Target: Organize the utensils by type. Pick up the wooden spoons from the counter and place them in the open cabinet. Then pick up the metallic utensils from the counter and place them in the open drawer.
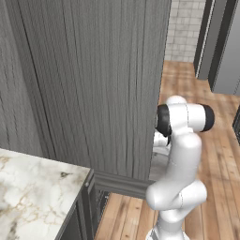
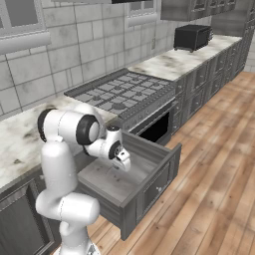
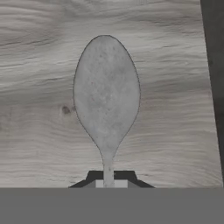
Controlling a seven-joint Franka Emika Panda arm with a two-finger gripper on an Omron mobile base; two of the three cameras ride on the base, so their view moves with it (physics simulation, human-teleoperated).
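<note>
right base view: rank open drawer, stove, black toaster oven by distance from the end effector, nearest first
1. open drawer: directly beneath the end effector, which is shut on a grey metal spoon above the drawer floor.
2. stove: on the counter run, just beyond the drawer.
3. black toaster oven: far end of the counter, top right.

One grey spoon point(image 3: 106, 98); one open drawer point(image 2: 149, 177); one stove point(image 2: 122, 92)

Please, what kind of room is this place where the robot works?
It looks like a home kitchen. There is a stove set into a marble counter, a tiled wall behind it, and an open drawer below. The claw is shut on a grey spoon over the drawer's bottom.
</note>
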